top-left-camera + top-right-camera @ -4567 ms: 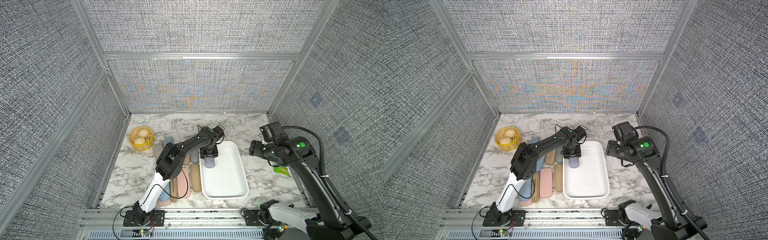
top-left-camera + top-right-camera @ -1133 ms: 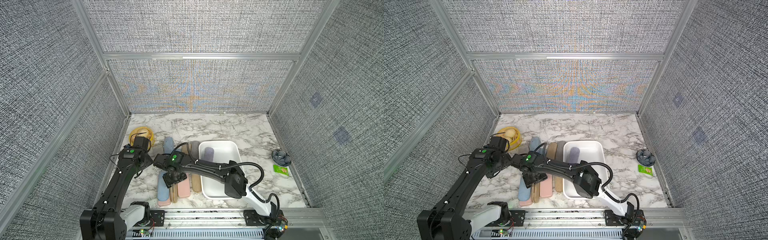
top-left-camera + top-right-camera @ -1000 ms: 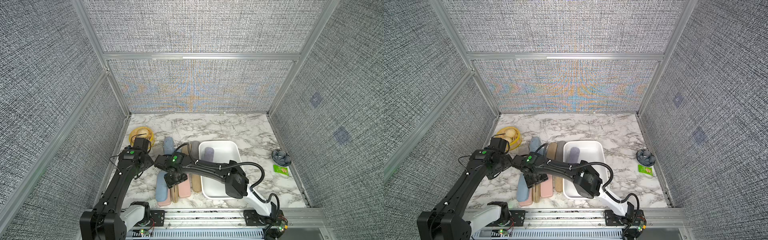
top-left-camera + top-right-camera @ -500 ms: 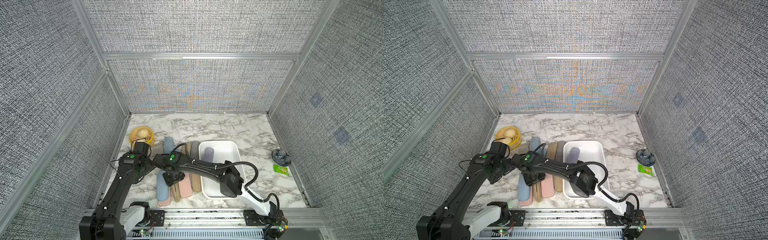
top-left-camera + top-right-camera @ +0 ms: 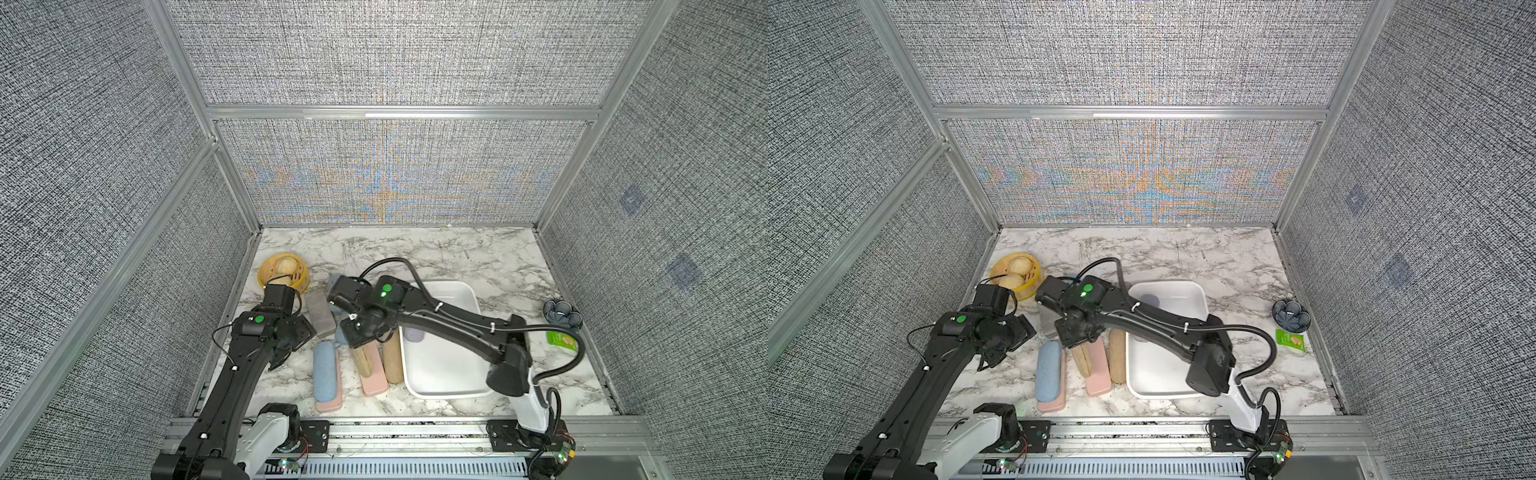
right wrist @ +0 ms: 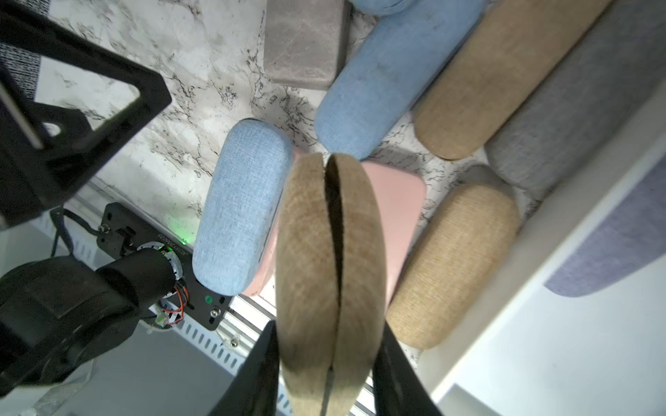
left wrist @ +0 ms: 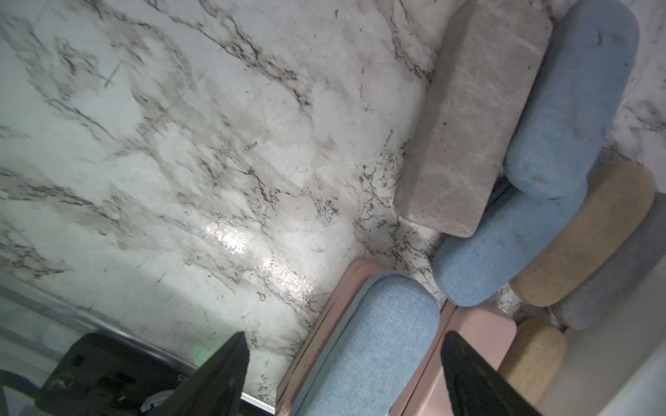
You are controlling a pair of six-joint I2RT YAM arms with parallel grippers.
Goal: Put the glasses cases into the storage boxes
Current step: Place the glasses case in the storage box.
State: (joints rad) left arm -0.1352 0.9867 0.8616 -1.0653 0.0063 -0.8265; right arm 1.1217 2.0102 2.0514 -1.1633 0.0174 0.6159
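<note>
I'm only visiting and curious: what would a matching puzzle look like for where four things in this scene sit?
Things:
1. lavender case
2. tan case turned on edge
3. green packet
4. yellow basket

Places:
A. held in the right claw
B. on the table, right of the white tray
C. inside the white tray
D. left of all the cases

Pairs: 1-C, 2-A, 3-B, 4-D

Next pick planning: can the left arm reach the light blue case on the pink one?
Likely yes: open left gripper hangs beside the light blue case, top bare; right gripper holds a tan case nearby.
</note>
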